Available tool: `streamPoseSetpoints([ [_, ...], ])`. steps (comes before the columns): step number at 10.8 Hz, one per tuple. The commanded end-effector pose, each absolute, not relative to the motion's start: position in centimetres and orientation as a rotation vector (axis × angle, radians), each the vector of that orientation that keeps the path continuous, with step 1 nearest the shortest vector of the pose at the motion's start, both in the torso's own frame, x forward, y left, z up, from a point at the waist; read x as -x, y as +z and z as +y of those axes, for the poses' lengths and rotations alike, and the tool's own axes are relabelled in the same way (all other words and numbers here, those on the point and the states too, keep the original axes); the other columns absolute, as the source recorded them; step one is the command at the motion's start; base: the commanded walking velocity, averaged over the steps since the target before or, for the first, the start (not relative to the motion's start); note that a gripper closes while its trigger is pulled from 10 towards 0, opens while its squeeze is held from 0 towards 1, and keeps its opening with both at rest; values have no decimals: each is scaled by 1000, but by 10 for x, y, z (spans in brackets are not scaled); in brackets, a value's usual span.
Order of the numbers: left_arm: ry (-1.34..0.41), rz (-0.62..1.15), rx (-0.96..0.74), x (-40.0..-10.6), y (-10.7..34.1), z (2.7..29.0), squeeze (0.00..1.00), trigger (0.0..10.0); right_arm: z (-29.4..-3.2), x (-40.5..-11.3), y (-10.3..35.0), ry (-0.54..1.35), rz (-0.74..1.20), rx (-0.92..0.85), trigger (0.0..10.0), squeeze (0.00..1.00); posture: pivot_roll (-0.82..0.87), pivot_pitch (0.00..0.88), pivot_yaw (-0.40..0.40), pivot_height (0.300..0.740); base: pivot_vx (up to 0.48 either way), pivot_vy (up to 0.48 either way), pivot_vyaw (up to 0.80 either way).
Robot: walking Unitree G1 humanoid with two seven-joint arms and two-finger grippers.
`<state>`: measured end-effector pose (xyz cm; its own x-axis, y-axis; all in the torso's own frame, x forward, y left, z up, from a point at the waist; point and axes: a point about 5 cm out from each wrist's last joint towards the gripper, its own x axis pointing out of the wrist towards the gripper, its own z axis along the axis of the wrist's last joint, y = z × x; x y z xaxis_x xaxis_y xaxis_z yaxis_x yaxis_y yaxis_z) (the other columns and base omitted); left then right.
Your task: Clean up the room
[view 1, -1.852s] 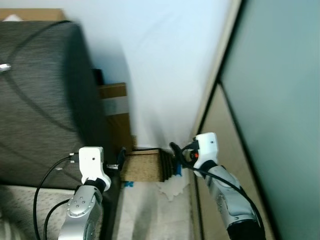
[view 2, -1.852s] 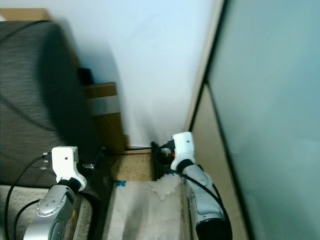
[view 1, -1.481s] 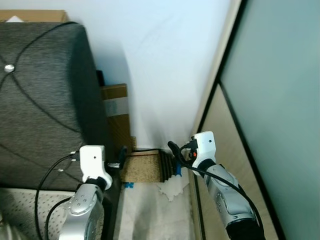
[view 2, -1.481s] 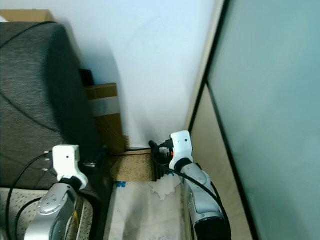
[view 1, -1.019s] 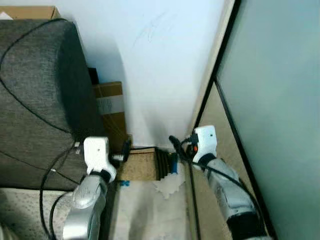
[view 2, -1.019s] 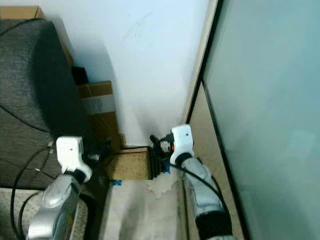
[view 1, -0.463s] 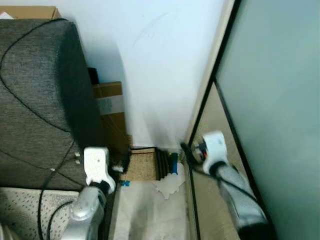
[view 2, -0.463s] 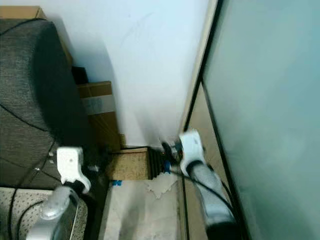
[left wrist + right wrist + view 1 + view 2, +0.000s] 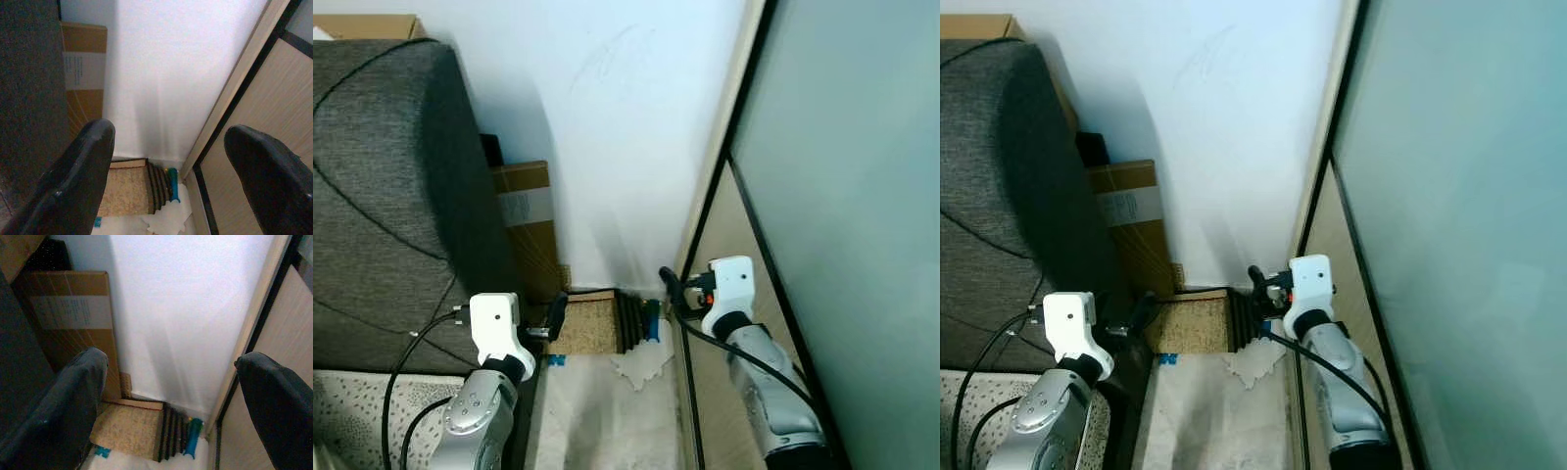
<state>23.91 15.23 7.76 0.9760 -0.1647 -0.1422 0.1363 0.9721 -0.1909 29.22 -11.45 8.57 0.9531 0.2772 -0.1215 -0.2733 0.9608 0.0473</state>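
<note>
In the floor corner lies a tan cork-like board with a stack of black ribbed strips at its right end. A teal tube stands beside the strips, and a crumpled white paper lies in front. My left gripper hangs above the board's left end, its fingers wide open and empty in the left wrist view. Held above the tube near the door frame, my right gripper is also open and empty.
A dark grey sofa fills the left side. A flat cardboard box leans on the white wall behind it. On the right a frosted glass door with a black frame closes in a narrow strip of pale floor.
The view has shifted a little as my body moved. My right arm swayed out to the right and came back. Both grippers stayed open and nothing on the floor moved.
</note>
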Motion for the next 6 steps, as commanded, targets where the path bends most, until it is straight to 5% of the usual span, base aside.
streamPoseSetpoints([
  [1,-168,159,181,-240,79,150,0,10000,-118,-293,89,268,126,-27,10000,0,-41,0,-31,740,0,0,-400],
  [3,-164,165,182,-239,78,150,0,10000,-123,-297,89,254,133,-19,10000,0,-34,0,-34,740,0,0,-800],
  [6,-165,171,174,-239,78,149,0,10000,-121,-301,90,254,128,-26,10000,0,-32,0,-33,740,0,164,0],
])
